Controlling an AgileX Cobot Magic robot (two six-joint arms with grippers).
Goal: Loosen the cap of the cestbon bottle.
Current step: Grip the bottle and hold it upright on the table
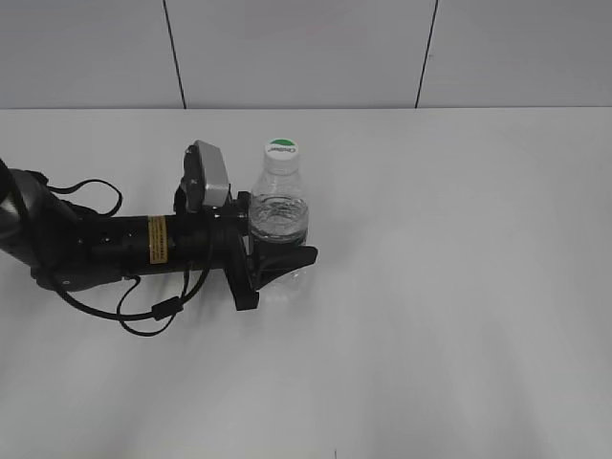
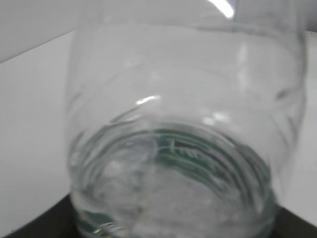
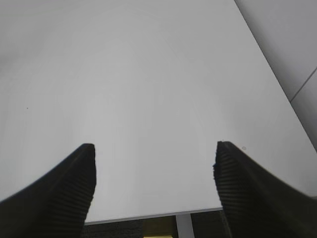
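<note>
The cestbon bottle point(image 1: 279, 215), clear plastic with a dark green label band low on its body, stands upright left of the table's middle. Its white cap point(image 1: 281, 149) with a green top is on the neck. My left gripper point(image 1: 277, 256) reaches in from the left and is shut around the bottle's lower body. In the left wrist view the bottle point(image 2: 183, 148) fills the frame, blurred, and the fingers barely show. My right gripper point(image 3: 154, 171) is open and empty above bare table; it is not in the exterior view.
The white table point(image 1: 459, 287) runs to a tiled wall point(image 1: 306, 48) at the back. A loose black cable point(image 1: 143, 320) hangs off the left arm onto the table. The right wrist view shows the table's edge point(image 3: 148, 215) just under the fingers.
</note>
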